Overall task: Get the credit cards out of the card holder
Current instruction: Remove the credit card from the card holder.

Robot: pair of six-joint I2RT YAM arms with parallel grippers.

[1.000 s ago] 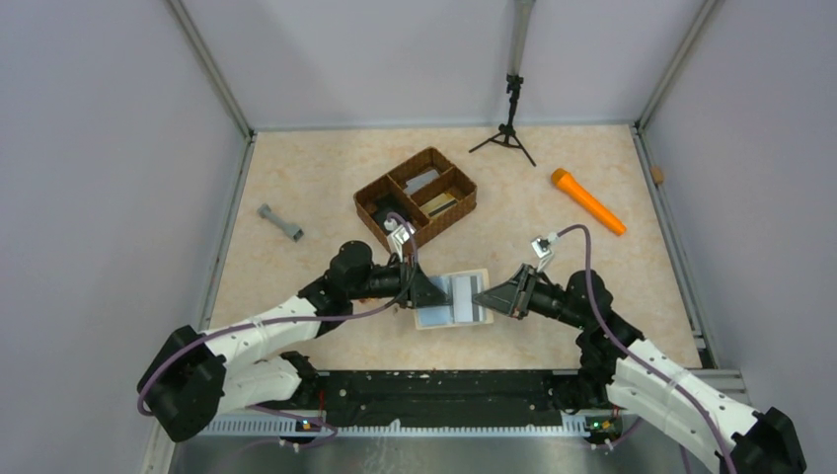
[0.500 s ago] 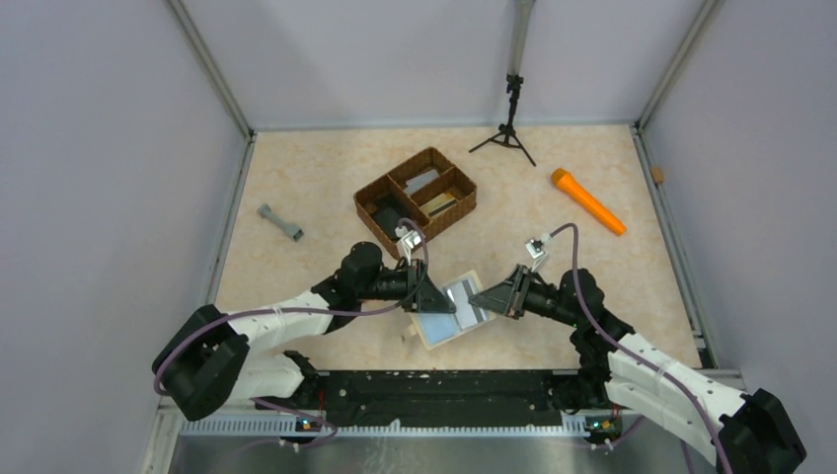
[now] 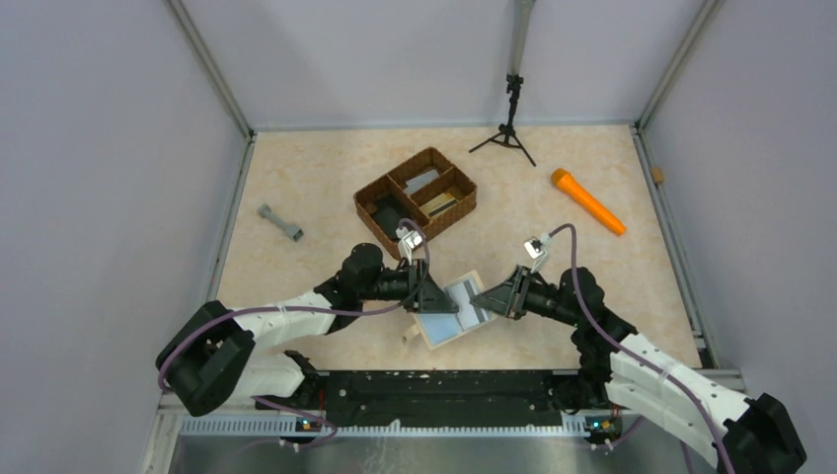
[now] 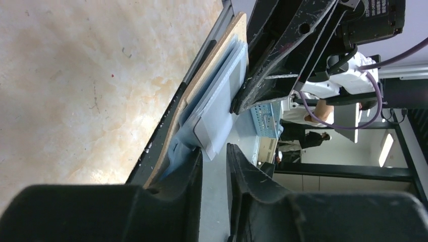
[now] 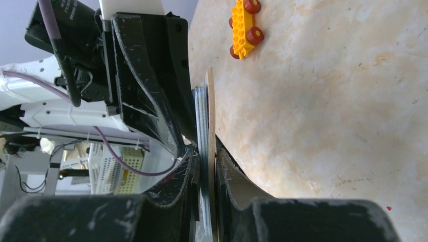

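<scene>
**Both Grippers Are Meeting at the Open Card Holder**

The card holder point(image 3: 456, 310), a flat folding wallet with a stiff cream-beige outside and a soft pale blue lining, is sitting open and tilted near the middle of the tabletop's point(image 3: 296, 178) near edge. The right gripper point(image 5: 207, 151) is pinching its thin layered edge between scuffed black fingers. The left gripper point(image 4: 214, 157) is facing it, jaws slightly parted with a slim gap showing. A smooth grey-white credit card point(image 4: 218, 108) with rounded corners is poking from the blue pocket, just beside that gap. Behind them, a brown wicker tray point(image 3: 370, 193) with woven dividers is standing mid-tabletop.

card holder point(image 3: 455, 318) open, blue inside, possibly tilted
</scene>
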